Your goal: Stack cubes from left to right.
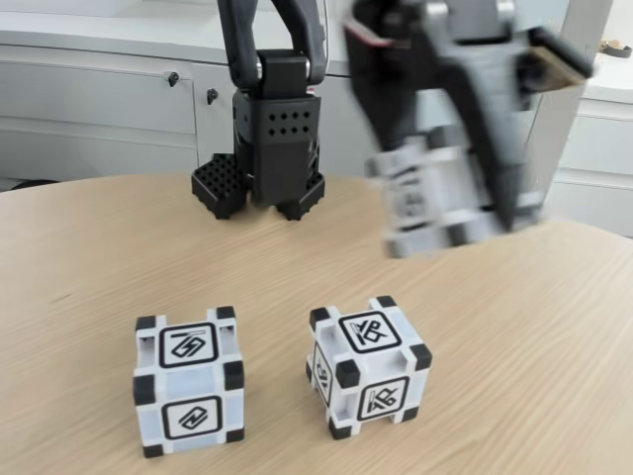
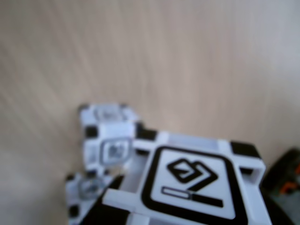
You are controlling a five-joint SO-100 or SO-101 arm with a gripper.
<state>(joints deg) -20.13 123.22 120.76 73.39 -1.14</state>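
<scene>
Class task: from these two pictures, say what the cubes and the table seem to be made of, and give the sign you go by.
Cubes: probably hard plastic, smooth white with black corner blocks; crisp moulded edges, a slight sheen.
Table: wood or wood-look laminate, matt, pale; fine straight grain lines. Which of the two cannot be told.

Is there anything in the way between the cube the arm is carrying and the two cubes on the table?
Nothing visible. In the fixed view the carried cube hangs in the fingers above the table, and only open air and bare wood separate it from the middle cube and the left cube.
</scene>
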